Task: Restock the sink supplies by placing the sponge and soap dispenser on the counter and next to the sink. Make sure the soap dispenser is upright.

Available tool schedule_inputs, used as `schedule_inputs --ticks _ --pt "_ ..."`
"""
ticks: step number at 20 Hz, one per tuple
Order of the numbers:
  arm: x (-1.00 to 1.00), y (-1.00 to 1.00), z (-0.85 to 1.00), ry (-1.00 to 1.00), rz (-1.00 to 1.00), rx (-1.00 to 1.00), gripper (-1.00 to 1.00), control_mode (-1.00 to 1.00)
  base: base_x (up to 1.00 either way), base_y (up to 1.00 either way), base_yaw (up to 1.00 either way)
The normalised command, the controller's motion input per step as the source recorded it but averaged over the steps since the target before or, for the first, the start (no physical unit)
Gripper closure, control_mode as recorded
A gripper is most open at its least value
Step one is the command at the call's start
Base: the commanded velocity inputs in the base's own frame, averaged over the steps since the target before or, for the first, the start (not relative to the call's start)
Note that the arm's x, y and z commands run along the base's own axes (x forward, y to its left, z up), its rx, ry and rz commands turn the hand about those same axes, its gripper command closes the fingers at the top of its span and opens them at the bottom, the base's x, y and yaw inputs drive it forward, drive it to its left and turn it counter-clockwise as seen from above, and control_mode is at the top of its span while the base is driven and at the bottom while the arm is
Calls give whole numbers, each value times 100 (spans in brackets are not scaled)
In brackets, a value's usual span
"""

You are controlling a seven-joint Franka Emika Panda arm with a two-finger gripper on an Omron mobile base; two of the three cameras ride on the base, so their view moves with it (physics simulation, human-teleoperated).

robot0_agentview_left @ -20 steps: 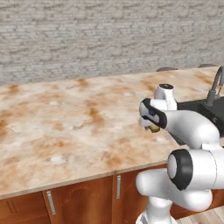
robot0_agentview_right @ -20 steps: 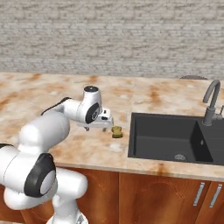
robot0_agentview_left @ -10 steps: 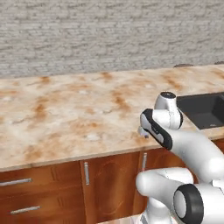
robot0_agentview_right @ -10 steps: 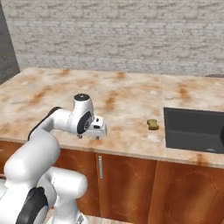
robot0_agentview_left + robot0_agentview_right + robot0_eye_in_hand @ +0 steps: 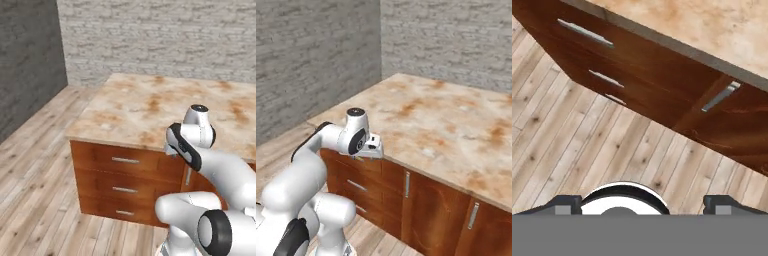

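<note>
**Item: end effector** (image 5: 373, 148). Held at the near front edge of the table (image 5: 456, 115), level with its top, and aimed down and outward. Fingertips (image 5: 567, 203) stand wide apart with a round white-and-black part of the robot showing between them; nothing is held.

**Item: table.** Marble-look slab with rust blotches. Its left end corner is in sight, and the brick wall (image 5: 160, 35) stands beyond it.

**Item: drawers** (image 5: 124, 161). A stack of three below the table's left end, with a cabinet door (image 5: 732, 120) to their right.

**Item: sponge, soap dispenser, sink.** Whereabouts cannot be told from this stand, so neither their bearing from the end effector nor the bottle's long axis can be stated. My judgement is that the next move depends on finding the bottle.

**Views compared.** The base views give the table top and the arm's pose. The hand view gives the drawer handles (image 5: 586, 32), the plank floor (image 5: 572, 145) and the finger spread.
</note>
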Motion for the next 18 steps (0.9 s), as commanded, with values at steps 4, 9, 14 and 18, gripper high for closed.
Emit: schedule_inputs --ticks 4,9,14,18 --pt "0 0 0 0 0 0 -100 100 -31 61 77" --pt "0 0 0 0 0 0 -100 100 -11 25 86" --pt "0 0 0 0 0 0 -100 100 0 0 91" --pt "0 0 0 0 0 0 -100 100 0 0 92"
